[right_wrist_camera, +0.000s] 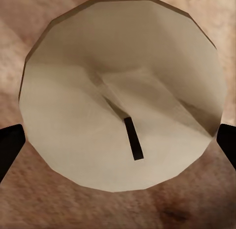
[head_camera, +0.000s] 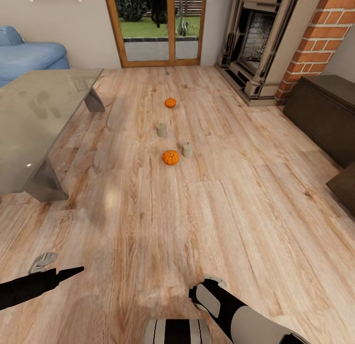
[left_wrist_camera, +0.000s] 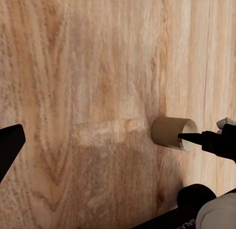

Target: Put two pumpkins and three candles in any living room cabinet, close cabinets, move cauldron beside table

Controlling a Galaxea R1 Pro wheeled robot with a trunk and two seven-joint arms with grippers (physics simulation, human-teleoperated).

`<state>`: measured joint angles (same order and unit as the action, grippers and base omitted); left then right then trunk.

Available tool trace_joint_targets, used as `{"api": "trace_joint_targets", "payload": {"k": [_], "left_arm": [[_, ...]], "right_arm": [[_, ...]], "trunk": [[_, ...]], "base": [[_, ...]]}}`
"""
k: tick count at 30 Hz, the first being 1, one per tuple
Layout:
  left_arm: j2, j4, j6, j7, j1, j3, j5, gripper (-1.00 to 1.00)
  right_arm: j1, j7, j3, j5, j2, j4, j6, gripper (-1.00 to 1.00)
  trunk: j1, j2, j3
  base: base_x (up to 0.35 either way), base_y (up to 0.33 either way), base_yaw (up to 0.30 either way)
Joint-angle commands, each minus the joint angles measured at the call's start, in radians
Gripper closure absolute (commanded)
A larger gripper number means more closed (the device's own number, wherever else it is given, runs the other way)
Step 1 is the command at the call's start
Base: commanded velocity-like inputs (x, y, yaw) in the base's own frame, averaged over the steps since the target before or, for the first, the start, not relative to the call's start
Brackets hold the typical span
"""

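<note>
Two orange pumpkins lie on the wood floor ahead, the far one (head_camera: 170, 102) and the near one (head_camera: 170, 157). Between them stand two beige candles, one further off (head_camera: 161, 130) and one closer (head_camera: 188, 149). A third candle (right_wrist_camera: 123, 91) stands under my right gripper (head_camera: 213, 284). That gripper is open, with a dark finger (right_wrist_camera: 10, 146) on each side of the candle. The left wrist view shows this candle (left_wrist_camera: 169, 132) with a right finger (left_wrist_camera: 194, 138) in front of it. My left gripper (head_camera: 61, 266) hangs open and empty over bare floor. The glass table (head_camera: 39, 117) is at the left, the dark-brown cabinet (head_camera: 323, 105) at the right. The cauldron is out of view.
A dark fireplace (head_camera: 256, 43) with a brick chimney side stands at the back right. A blue sofa (head_camera: 29, 55) sits behind the table, and a wood-framed glass door (head_camera: 158, 28) is at the back. Another dark unit's corner (head_camera: 345, 186) juts in at the right edge.
</note>
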<state>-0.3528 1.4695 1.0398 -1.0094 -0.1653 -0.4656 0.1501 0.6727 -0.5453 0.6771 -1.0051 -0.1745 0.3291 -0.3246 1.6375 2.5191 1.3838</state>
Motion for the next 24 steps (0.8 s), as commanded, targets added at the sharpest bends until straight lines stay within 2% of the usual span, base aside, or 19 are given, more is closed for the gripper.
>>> {"api": "trace_joint_targets", "payload": {"k": [1, 5, 24], "left_arm": [[0.000, 0.000, 0.005, -0.003, 0.000, -0.001, 0.000, -1.00], [0.000, 0.000, 0.005, -0.003, 0.000, 0.000, 0.000, -1.00], [0.000, -0.002, 0.005, 0.006, 0.000, 0.005, -0.010, -1.00]], "right_arm": [[0.001, -0.005, 0.004, -0.001, 0.000, 0.001, -0.005, 1.00], [0.001, -0.005, 0.004, -0.001, 0.000, 0.001, -0.005, 1.00], [-0.001, -0.007, 0.002, -0.001, 0.002, 0.009, 0.025, 1.00]], "trunk": [[0.000, 0.000, 0.001], [0.000, 0.000, 0.001], [-0.009, -0.004, -0.073]], "base": [[0.000, 0.000, 0.000], [0.000, 0.000, 0.000], [0.000, 0.000, 0.000]]}}
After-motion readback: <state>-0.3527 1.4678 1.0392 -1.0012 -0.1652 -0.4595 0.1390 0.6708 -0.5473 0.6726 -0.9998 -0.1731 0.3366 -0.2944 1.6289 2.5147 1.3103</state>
